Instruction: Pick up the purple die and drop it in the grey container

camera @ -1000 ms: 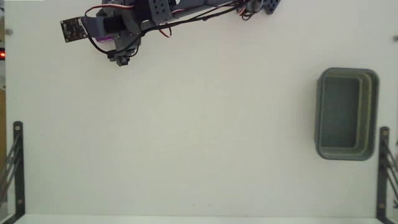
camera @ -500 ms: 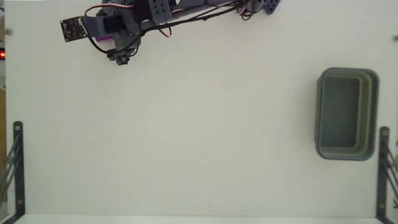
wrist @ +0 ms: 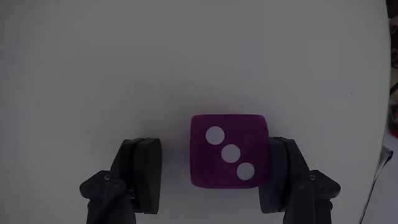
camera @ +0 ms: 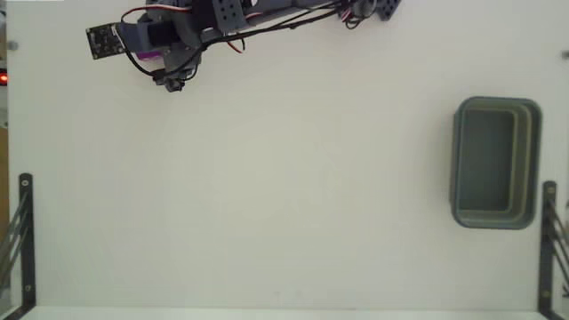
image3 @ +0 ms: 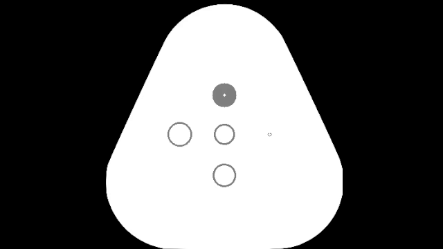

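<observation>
In the wrist view the purple die point(wrist: 229, 151) rests on the white table with three white dots on top. It lies between the fingers of my gripper point(wrist: 213, 155), which is open. The right finger point(wrist: 278, 174) is against the die's side, and the left finger point(wrist: 143, 174) stands apart from it by a clear gap. The fixed view shows my gripper point(camera: 158, 60) at the top left, with a sliver of the purple die point(camera: 147, 55) under it. The grey container point(camera: 456, 164) sits far off at the right, and its hollow shows nothing inside.
Black metal brackets stand at the lower left point(camera: 23, 233) and lower right point(camera: 548, 244) of the table. The arm and its cables point(camera: 267, 20) run along the top edge. Open white table lies between the gripper and the container.
</observation>
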Tool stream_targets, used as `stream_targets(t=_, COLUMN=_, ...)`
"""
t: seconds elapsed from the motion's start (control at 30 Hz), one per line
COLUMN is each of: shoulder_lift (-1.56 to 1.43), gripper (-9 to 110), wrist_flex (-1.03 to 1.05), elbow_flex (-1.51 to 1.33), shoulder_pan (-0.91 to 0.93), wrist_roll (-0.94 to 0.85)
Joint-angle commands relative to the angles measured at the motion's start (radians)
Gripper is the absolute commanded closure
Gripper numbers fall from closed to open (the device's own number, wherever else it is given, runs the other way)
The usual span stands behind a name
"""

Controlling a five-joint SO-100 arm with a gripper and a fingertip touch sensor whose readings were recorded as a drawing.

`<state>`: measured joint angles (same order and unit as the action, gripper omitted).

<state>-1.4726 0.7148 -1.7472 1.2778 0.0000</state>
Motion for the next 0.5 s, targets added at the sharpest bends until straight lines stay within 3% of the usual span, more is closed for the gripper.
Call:
stream_targets(t=0.0, shoulder_lift=-0.03, gripper=10, wrist_flex=-0.005, elbow_flex=0.005, shoulder_pan=0.008, wrist_roll=0.0)
stream_targets(t=0.47, shoulder_lift=-0.03, gripper=14, wrist_flex=-0.005, elbow_flex=0.005, shoulder_pan=0.008, wrist_roll=0.0)
